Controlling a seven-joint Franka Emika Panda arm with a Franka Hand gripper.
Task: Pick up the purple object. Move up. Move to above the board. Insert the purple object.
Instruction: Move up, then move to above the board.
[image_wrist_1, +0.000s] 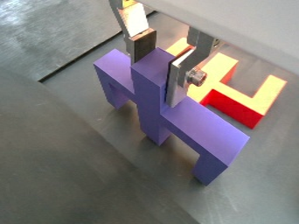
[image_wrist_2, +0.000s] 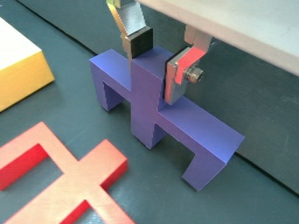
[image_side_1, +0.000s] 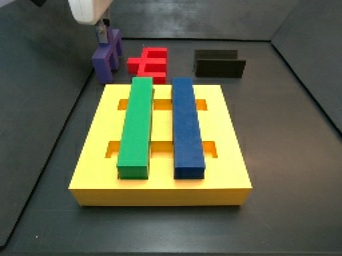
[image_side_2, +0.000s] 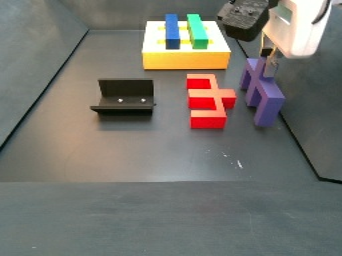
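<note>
The purple object (image_wrist_1: 163, 109) (image_wrist_2: 152, 101) stands on the dark floor, a wide bar on legs with a raised middle stub. In both wrist views my gripper (image_wrist_1: 162, 57) (image_wrist_2: 158, 59) is down over it, and its silver fingers (image_wrist_1: 184, 77) (image_wrist_2: 177, 77) are shut on the two sides of the stub. In both side views the gripper (image_side_1: 104, 42) (image_side_2: 265, 58) sits on top of the purple object (image_side_1: 104, 62) (image_side_2: 263, 92). The yellow board (image_side_1: 94, 150) (image_side_2: 158, 55) lies apart from it, bearing a green bar (image_side_1: 136, 118) and a blue bar (image_side_1: 186, 118).
A red stepped block (image_side_1: 150, 63) (image_side_2: 207, 100) (image_wrist_2: 52, 166) lies right beside the purple object. The black fixture (image_side_1: 221, 64) (image_side_2: 124, 97) stands farther off. Dark walls (image_side_2: 314, 110) ring the floor, one close to the purple object.
</note>
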